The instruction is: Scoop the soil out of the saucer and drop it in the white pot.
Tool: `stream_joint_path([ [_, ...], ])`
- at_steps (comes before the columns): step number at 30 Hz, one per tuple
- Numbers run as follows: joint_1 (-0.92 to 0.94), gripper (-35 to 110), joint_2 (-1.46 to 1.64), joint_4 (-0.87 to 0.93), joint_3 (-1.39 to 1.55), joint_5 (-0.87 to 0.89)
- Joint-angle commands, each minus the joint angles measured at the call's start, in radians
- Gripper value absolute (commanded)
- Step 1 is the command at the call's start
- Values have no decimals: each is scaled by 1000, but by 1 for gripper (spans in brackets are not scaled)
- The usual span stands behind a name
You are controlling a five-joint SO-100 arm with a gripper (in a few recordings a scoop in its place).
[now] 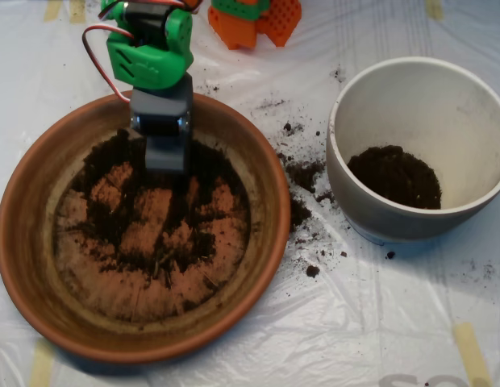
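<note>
The terracotta saucer (40, 266) fills the left half of the overhead view, with dark soil (157, 242) spread thinly over its floor in patches. My green arm reaches down from the top, and its grey scoop (165, 157) points into the soil at the saucer's upper middle, tip down among the crumbs. The white pot (347, 173) stands at the right, apart from the saucer, with a heap of soil (395, 177) on its bottom.
Spilled soil crumbs (302, 173) lie on the plastic sheet between saucer and pot. An orange plastic part (254, 20) sits at the top edge. Tape strips (472, 351) hold the sheet down.
</note>
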Motion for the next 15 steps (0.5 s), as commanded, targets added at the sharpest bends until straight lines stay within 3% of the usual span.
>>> stream_joint_path([
  [1,-20,0,109,38,-12,-11],
  [15,-245,0,284,222,-313,196],
])
